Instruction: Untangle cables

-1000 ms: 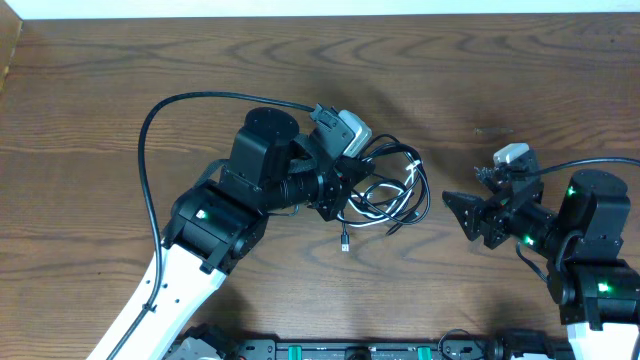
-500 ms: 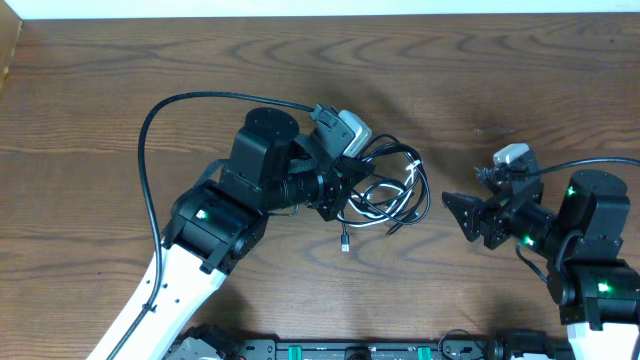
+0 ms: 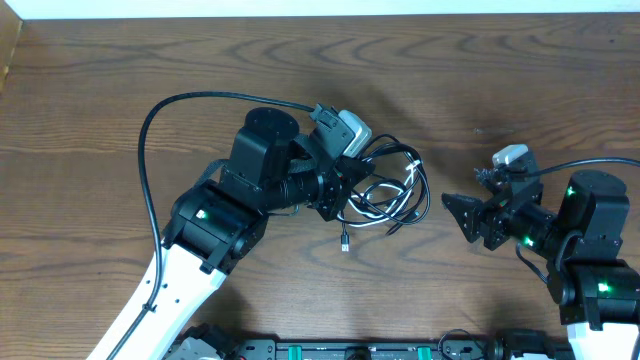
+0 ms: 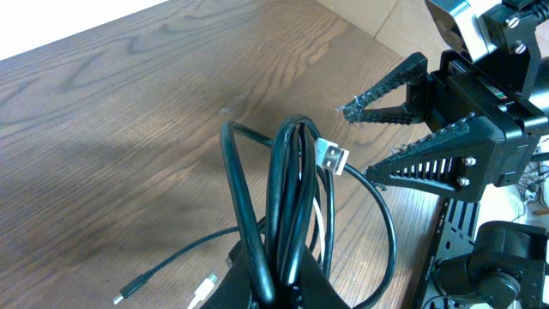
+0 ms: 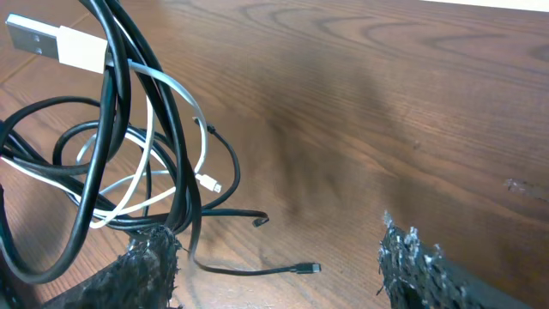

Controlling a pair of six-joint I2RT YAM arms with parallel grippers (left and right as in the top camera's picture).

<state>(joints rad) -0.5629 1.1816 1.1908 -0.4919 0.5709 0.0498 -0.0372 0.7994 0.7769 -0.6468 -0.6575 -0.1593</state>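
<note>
L fingers [image 4: 304,292] clenched on the cable bundle [image 4: 287,184], gripping several black loops at their upper end. The loops hang above the counter [image 3: 300,70]. A white USB-A plug [image 4: 331,156] sticks out near top of loops. One white cable [image 5: 176,99] threads thru the black ones. A small connector end [image 5: 309,269] hangs above the wood. R fingers [image 5: 410,257] released and spread wide, pointing at bundle from nearby, no contact.
</note>
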